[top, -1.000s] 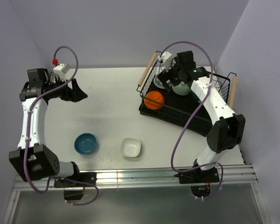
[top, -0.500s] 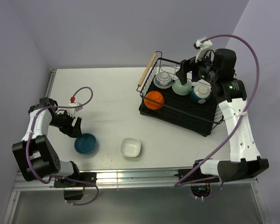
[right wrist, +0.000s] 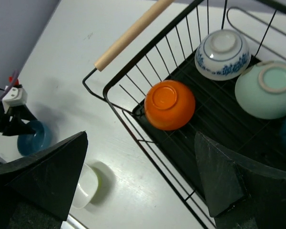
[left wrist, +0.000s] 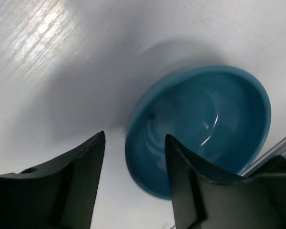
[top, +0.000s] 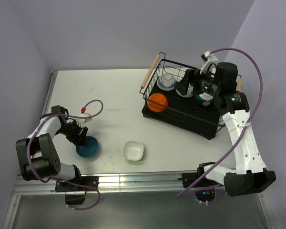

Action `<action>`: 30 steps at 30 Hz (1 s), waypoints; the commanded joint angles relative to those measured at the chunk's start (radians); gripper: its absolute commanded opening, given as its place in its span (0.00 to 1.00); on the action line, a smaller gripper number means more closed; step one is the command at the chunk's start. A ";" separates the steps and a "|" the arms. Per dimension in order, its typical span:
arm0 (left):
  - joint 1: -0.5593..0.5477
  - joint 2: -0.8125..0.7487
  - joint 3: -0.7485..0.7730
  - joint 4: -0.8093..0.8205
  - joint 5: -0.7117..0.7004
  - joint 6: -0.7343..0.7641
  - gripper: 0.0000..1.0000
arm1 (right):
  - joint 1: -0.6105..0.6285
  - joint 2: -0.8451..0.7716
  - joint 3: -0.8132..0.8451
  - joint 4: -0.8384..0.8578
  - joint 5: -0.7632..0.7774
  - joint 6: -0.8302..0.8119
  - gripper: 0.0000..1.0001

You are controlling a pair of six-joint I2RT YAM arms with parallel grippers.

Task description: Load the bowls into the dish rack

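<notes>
Counted four bowls (right wrist: 169, 105) in the one dish rack (top: 181, 118), counter's (top: 114, 95) far right corner; blue bowl (top: 89, 149) and white bowl (top: 133, 150) near front edge. Found left hand (left wrist: 134, 138) half-open astride blue bowl's rim, unclamped; right hand (right wrist: 140, 135) spread wide, empty.

White-and-black arms (top: 243, 136) trailing purple cables (top: 260, 81).

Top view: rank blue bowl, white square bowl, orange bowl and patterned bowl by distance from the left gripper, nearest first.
1. blue bowl: at the left gripper, near left.
2. white square bowl: near centre.
3. orange bowl: left end of the dish rack.
4. patterned bowl: dish rack's far left corner.
</notes>
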 commanded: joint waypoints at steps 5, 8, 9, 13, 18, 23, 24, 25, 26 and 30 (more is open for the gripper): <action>-0.038 0.028 -0.027 0.139 -0.002 -0.048 0.28 | -0.007 -0.059 -0.061 0.064 0.012 0.160 1.00; -0.038 0.038 -0.001 0.136 0.021 -0.064 0.08 | -0.007 -0.068 -0.081 0.076 0.001 0.190 1.00; -0.038 0.038 0.012 0.131 0.044 -0.082 0.00 | -0.007 -0.073 -0.086 0.079 -0.003 0.201 1.00; -0.035 0.022 0.146 0.044 0.176 -0.151 0.00 | -0.007 -0.090 -0.098 0.104 -0.014 0.241 1.00; -0.041 -0.046 0.473 0.109 0.483 -0.526 0.00 | -0.007 -0.126 -0.107 0.130 -0.077 0.290 1.00; -0.196 -0.118 0.552 0.595 0.442 -1.129 0.00 | -0.007 -0.165 -0.101 0.176 -0.144 0.336 1.00; -0.233 -0.120 0.552 0.728 0.430 -1.188 0.00 | -0.007 -0.169 -0.095 0.181 -0.153 0.342 1.00; -0.303 -0.115 0.553 0.781 0.422 -1.243 0.00 | -0.005 -0.171 -0.084 0.187 -0.163 0.345 1.00; -0.333 -0.107 0.562 0.821 0.398 -1.344 0.00 | -0.007 -0.171 -0.078 0.191 -0.172 0.355 1.00; -0.474 -0.034 0.581 1.039 0.370 -1.570 0.00 | -0.005 -0.168 -0.042 0.208 -0.207 0.382 1.00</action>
